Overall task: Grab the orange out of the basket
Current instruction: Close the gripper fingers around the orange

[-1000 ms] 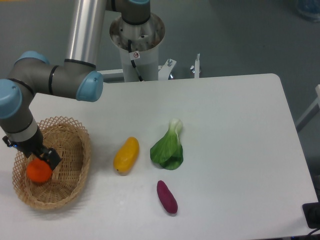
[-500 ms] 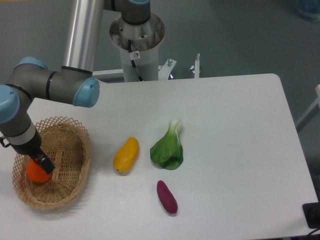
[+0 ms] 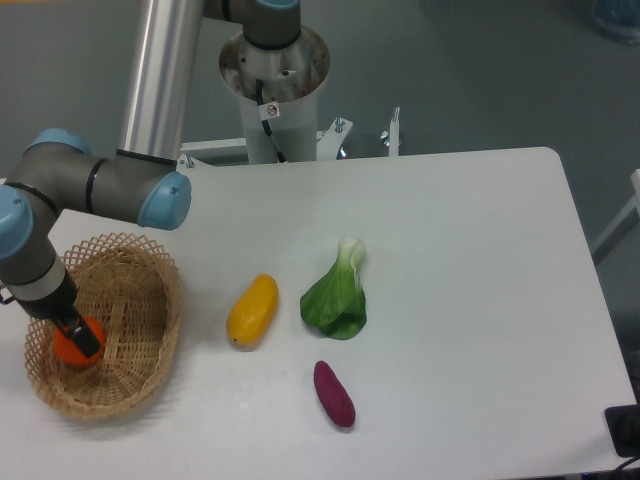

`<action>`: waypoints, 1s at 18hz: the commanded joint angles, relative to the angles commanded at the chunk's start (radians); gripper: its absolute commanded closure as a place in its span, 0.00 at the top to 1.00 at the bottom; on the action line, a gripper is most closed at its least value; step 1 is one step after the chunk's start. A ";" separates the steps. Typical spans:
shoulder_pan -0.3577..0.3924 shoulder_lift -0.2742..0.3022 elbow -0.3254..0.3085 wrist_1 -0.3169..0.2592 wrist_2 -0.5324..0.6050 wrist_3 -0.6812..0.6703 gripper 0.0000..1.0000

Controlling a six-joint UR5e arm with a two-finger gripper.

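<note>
Lower left of the frame: oval wicker basket [image 3: 140,345] on the white table [image 3: 470,260], lattice rim complete along its right and near edges, the upper-left rim covered by the arm; inside, against the left wall, the orange [image 3: 70,345], only partly visible, its top and right side hidden behind the claw [image 3: 80,335]; dark claw body pressed right onto the fruit, fingers [image 3: 86,339] too small and dark to separate; impossible to tell how far open, or whether gripping the orange or merely touching it; fruit low in the basket, but no seeing whether resting on the weave or lifted off it.

Above the claw, grey wrist link with a blue cap, cut off by the left edge of the frame; a second grey link running right to a blue-capped joint above the basket; a thick silver tube rising from there out of the top of the frame; arm base [image 3: 272,70] at top centre, standing behind the far table edge, its top cropped.

Middle of the table, well apart from the basket: elongated yellow fruit [image 3: 252,310], tilted, upper end to the right; just beside it to the right, not touching, a leafy green vegetable [image 3: 337,293] with a pale stalk pointing up; below the two, a purple sweet potato [image 3: 334,394] lying diagonally near the front edge.

Bottom right corner: a dark object [image 3: 625,430], cut by the frame, not identifiable; upper right corner, a blurred bluish shape, mostly cropped.
</note>
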 joint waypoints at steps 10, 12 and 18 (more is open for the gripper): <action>-0.002 -0.011 0.006 0.005 0.005 -0.002 0.65; -0.002 -0.011 0.008 0.005 0.006 0.000 0.60; 0.000 0.000 0.020 0.005 0.006 0.002 0.52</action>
